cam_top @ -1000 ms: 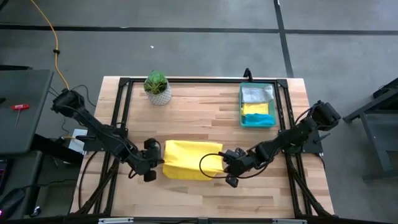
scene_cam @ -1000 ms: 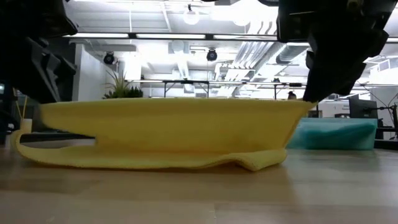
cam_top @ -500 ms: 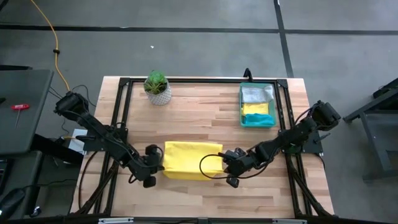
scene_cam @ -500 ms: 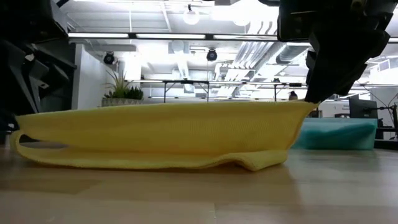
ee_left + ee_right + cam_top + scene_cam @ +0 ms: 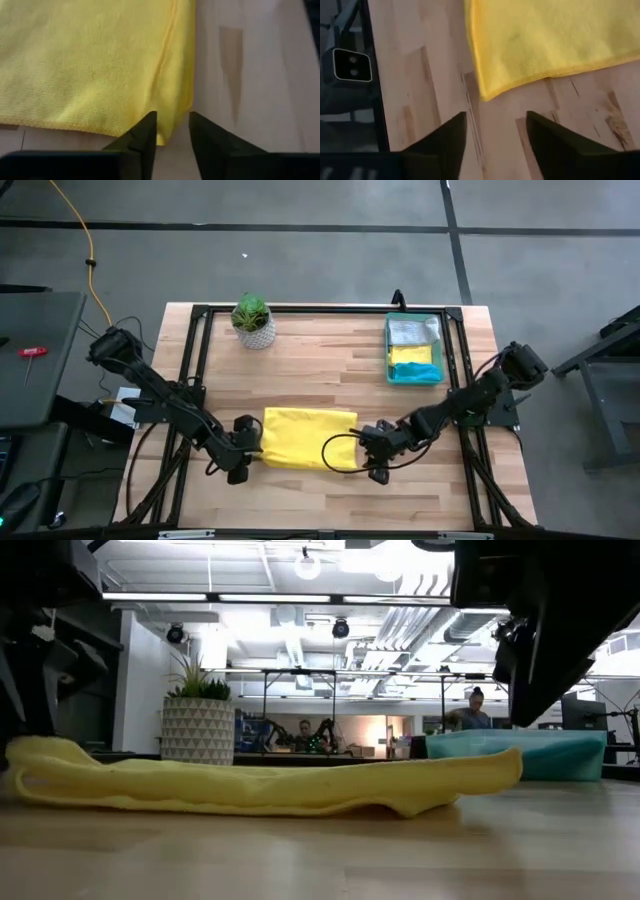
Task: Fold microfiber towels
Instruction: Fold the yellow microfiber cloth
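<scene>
Yellow microfiber towel (image 5: 308, 437): lies folded, flat on counter (image 5: 330, 370) | Left pincer (image 5: 243, 459), right pincer (image 5: 373, 460): both parted, empty, beside its near corners | Handling: judged light, limp, non-slip; pinch doubled corners.

Soft yellow towel (image 5: 306, 436) of fine-looped matt cloth (stitched hem), smooth pale wooden table (image 5: 330, 360), translucent plastic tray (image 5: 441, 350)

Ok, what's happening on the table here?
Two arms are folding a yellow towel. It lies folded in half on the table, with the left gripper and right gripper at its near corners, jaws open and off the cloth. More towels sit in the tray; a plant stands at the far edge.
</scene>
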Robot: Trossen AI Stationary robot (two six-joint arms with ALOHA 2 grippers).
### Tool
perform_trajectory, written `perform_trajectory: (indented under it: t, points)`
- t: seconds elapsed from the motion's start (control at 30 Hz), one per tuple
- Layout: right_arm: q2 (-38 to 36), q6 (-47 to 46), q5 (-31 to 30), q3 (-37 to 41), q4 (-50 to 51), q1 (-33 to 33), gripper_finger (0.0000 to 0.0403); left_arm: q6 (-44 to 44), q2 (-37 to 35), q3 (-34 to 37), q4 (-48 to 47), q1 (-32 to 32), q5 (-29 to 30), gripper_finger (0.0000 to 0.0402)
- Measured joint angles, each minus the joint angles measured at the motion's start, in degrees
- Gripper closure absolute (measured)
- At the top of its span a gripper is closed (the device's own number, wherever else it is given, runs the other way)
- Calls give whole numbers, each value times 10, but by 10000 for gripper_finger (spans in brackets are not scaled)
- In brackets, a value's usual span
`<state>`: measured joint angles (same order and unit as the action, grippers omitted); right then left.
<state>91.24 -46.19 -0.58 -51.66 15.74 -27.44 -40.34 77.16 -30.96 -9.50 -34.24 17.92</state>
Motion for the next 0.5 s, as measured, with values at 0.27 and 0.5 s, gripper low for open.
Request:
perform_trajectory:
  t: [0.27,0.5]
  points:
    - [-45,19,24,0,76,38,175,59,-87,-36,-98,1,-8,223]
    - [-86,69,-53,0,109,66,174,110,-124,-47,-133,56,57,213]
